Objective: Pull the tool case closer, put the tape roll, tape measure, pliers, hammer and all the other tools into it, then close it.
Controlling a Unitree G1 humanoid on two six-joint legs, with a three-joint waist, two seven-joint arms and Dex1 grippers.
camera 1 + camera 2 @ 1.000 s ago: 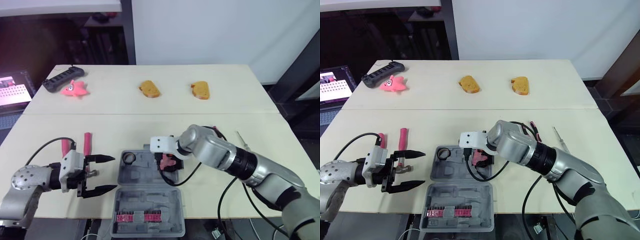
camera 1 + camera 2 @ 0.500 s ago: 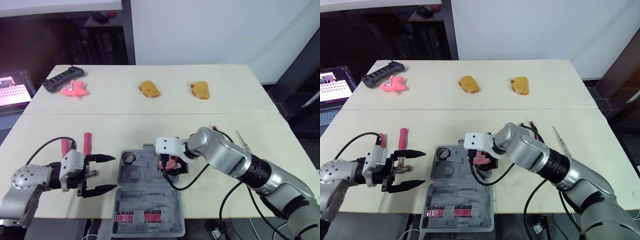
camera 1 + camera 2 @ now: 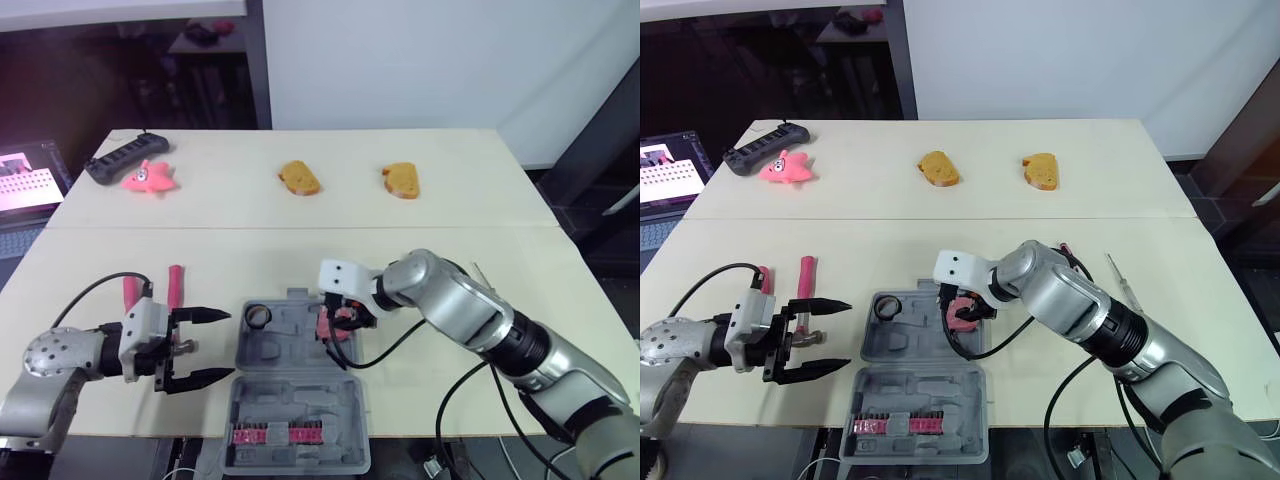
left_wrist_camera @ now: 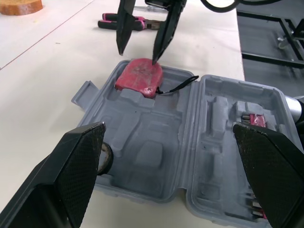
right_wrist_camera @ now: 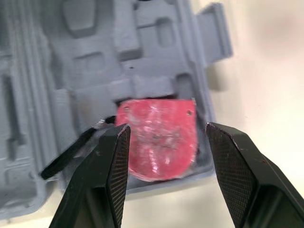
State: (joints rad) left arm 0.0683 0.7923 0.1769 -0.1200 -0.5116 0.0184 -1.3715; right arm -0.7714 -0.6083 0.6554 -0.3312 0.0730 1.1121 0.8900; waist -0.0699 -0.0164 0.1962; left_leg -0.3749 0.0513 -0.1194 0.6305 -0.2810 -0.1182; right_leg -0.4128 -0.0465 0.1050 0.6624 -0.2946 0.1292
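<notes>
- Tabletop (image 3: 300, 250) carries the job, and the open tool case (image 3: 285, 345) sits at its near edge between the two arms, so the pulling-closer part looks done and packing is the step in hand.
- Right pincer (image 5: 167, 129) hangs over the far right corner of the case with its fingers spread, gripping nothing.
- Left pincer (image 3: 228, 347) is also spread and empty, held above the tabletop just beside the case's left side.
- Tape measure (image 4: 140, 77), the red one, lies flat in that far right corner pocket, directly under the right pincer. The fingertips straddle it from above, and whether one tip touches it cannot be told.
- Judged from this, the tape measure is placed. The next move calls for lifting the right pincer straight up, clear of the cord trailing from the tape measure.
- Tape roll (image 3: 258, 318) already lies in the case's far left pocket.
- Pliers (image 4: 128, 23) lie on the tabletop beyond the case, near the right arm, and look like the handiest next pick.
- Pink handles (image 3: 175, 283) lie behind the left pincer, though which tool they belong to is unclear.
</notes>
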